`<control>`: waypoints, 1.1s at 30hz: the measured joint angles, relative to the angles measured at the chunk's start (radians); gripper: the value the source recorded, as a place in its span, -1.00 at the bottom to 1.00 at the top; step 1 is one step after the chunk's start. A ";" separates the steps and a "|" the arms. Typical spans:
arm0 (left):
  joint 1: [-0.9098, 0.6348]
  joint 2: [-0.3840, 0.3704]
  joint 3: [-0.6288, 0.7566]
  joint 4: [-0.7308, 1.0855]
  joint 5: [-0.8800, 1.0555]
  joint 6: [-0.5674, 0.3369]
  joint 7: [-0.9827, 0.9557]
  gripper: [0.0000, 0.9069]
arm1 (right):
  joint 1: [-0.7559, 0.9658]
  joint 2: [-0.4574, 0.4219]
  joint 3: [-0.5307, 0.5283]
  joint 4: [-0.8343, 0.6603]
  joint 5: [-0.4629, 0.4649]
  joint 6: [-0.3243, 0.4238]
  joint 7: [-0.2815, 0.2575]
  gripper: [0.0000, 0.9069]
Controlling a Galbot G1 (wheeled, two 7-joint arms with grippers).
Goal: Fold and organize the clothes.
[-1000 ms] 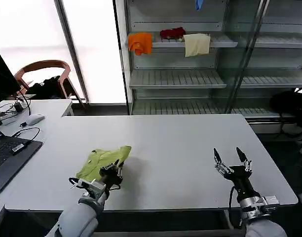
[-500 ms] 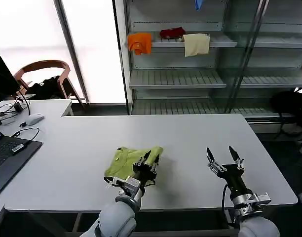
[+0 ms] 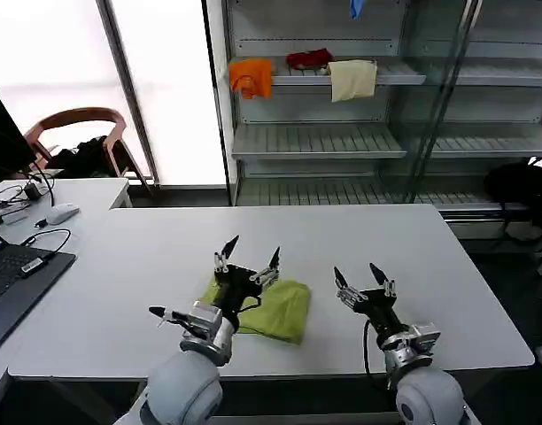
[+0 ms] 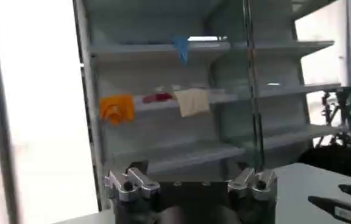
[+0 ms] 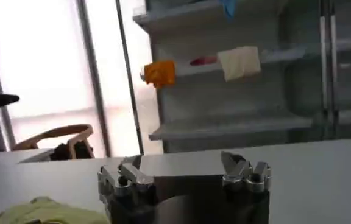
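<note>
Presently we record one lime yellow-green T-shirt [image 3: 271, 308], lying folded on the white table [image 3: 342, 239] near its front edge, roughly at the middle of the table's width; a corner of the same garment shows in the right wrist view [image 5: 38, 212]. We note the left gripper [image 3: 246, 259] raised just above the shirt's rear left part, its two dark pointed fingers [image 3: 225, 249] spread wide and tilted up and away from the robot, holding nothing; the left forearm rises from the lower edge of the head view, its wrist angled up toward the shirt. We note the right gripper [image 3: 362, 280] to the right of the shirt, apart from it, hovering over bare table with its fingers likewise spread and pointing up and forward, empty; its forearm comes up from the front edge of the table, wrist bent back. Both grippers stand close to one another, the shirt between and slightly under the left one. Behind the table we list a metal shelving unit [image 3: 315, 142], bearing on one upper shelf an orange cloth [image 3: 251, 77], a dark red cloth [image 3: 308, 59] and a cream cloth [image 3: 352, 79]. At the table's left we list a laptop [image 3: 14, 279], a computer mouse [image 3: 62, 213] and a wooden chair [image 3: 81, 133] by the window.
</note>
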 measured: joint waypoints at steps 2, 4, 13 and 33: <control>0.040 0.024 -0.043 -0.027 -0.003 0.000 0.014 1.00 | 0.015 0.014 -0.030 -0.012 0.017 -0.036 0.011 1.00; 0.082 0.038 -0.082 -0.051 -0.004 -0.001 0.026 1.00 | 0.026 0.028 -0.058 -0.018 0.033 -0.067 0.027 1.00; 0.239 0.065 -0.196 -0.124 0.010 -0.001 0.057 1.00 | 0.045 0.092 -0.153 -0.038 0.085 -0.153 0.147 1.00; 0.354 0.063 -0.273 -0.149 0.038 -0.030 0.075 1.00 | 0.093 0.160 -0.237 -0.109 0.097 -0.190 0.212 -1.00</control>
